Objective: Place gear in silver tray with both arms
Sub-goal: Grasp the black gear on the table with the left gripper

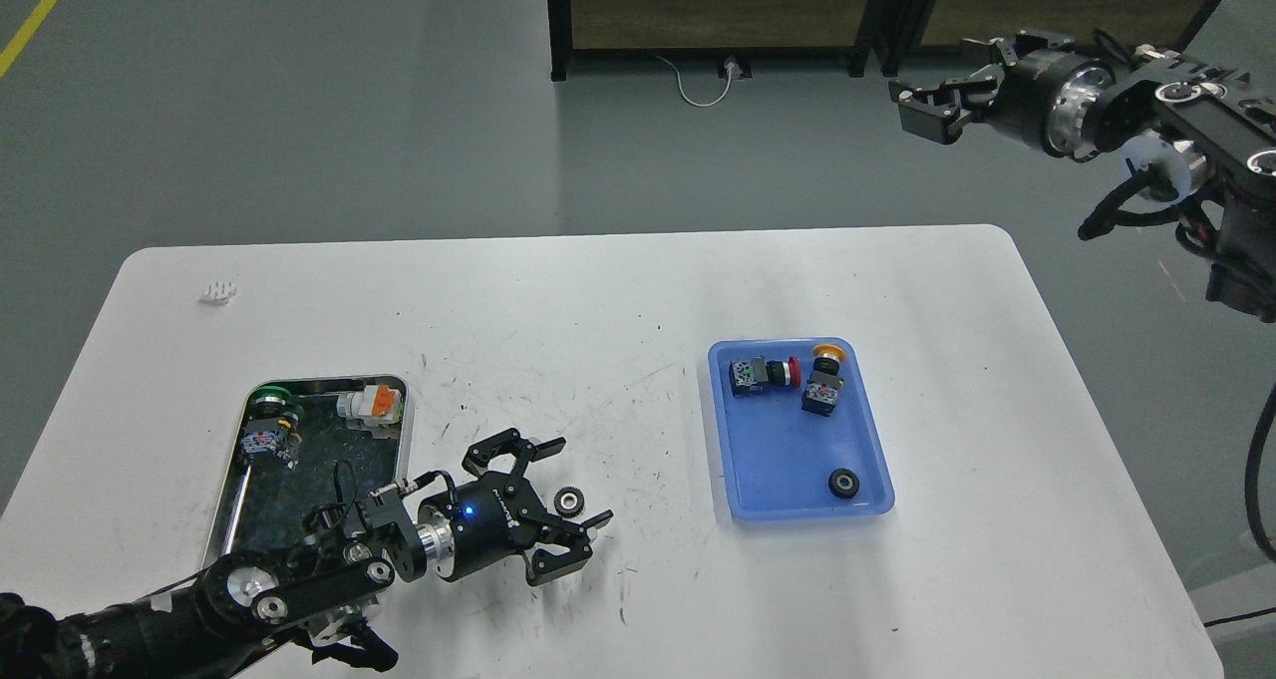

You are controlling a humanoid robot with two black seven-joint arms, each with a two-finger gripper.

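Note:
A small black gear (568,501) with a silver hub lies on the white table. My left gripper (570,492) is open low over the table, its two fingers on either side of the gear. The silver tray (403,430) lies at the left and holds several small parts; my left arm crosses its lower end. A second black gear (844,483) lies in the blue plastic tray (768,460). My right gripper (915,107) is open, high beyond the table's far right corner, holding nothing.
The blue tray also holds two push-button switches (788,378) at its far end. A small white piece (217,292) lies near the table's far left corner. The table top (598,310) is scuffed with dark marks around the middle.

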